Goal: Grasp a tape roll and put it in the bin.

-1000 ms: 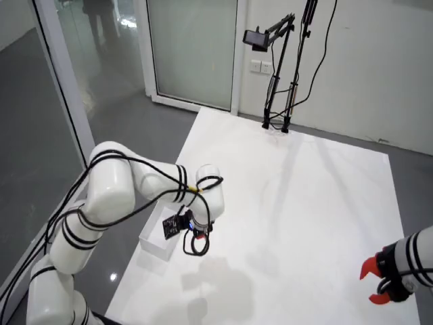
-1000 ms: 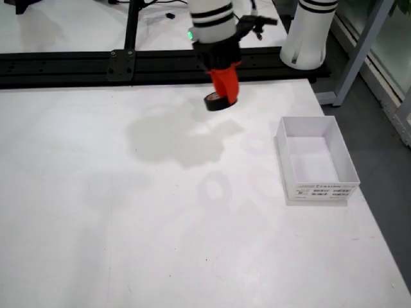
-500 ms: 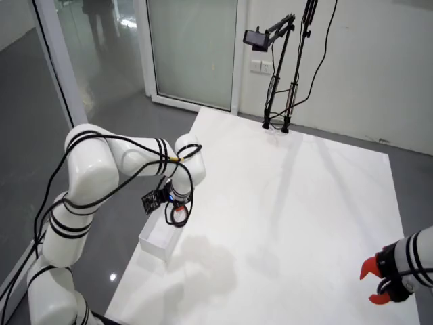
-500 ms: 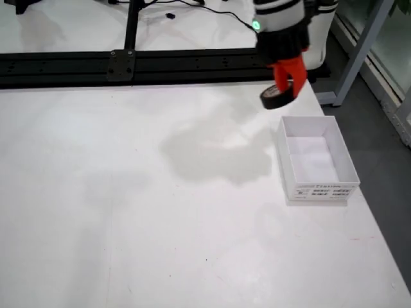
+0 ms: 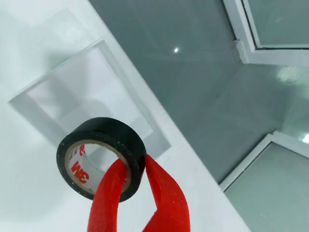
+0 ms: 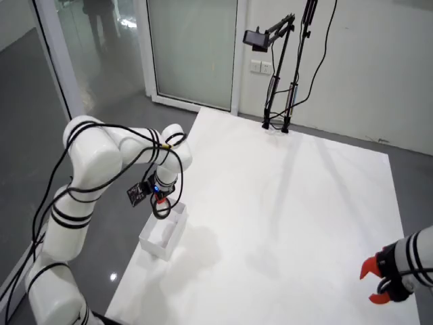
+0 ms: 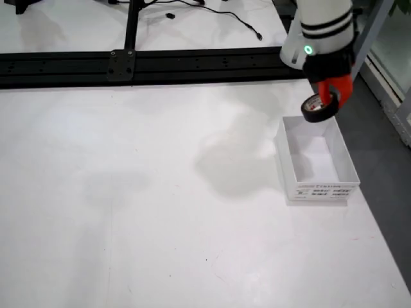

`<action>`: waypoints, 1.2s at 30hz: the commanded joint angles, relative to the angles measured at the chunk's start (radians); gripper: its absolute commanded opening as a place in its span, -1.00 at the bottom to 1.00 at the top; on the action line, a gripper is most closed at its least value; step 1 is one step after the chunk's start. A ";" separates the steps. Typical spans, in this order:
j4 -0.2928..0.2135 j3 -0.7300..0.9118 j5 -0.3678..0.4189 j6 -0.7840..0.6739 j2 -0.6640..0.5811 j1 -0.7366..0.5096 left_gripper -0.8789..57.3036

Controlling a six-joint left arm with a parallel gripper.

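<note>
The white table [image 7: 160, 212] carries the open bin [image 7: 350, 168] at its right edge in the front view. Above the bin's far rim hangs the gripper [image 5: 134, 186] — red fingers pinching the tape roll [image 5: 102, 155] through its wall. Released here, it could clip the rim and roll off.

Pincer-mounted close view; two high opposing views sharing table [image 7: 160, 212]

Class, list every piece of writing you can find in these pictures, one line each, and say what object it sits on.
"3M", in red, on the inner core of the black tape roll held by the gripper.
A printed label on the side wall of the white bin: too small and blurred to read.
No other writing is legible.
</note>
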 commanded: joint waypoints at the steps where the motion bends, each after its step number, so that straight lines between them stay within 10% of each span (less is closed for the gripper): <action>1: 0.011 0.015 -0.154 0.008 0.144 0.123 -0.99; 21: 0.011 0.010 -0.338 0.005 0.227 0.049 -0.96; 24: 0.011 0.010 -0.332 0.005 0.228 0.031 -0.48; 31: -0.001 0.010 -0.279 0.005 0.231 0.015 -0.12; 36: 0.003 0.010 -0.225 0.005 0.195 0.014 -0.58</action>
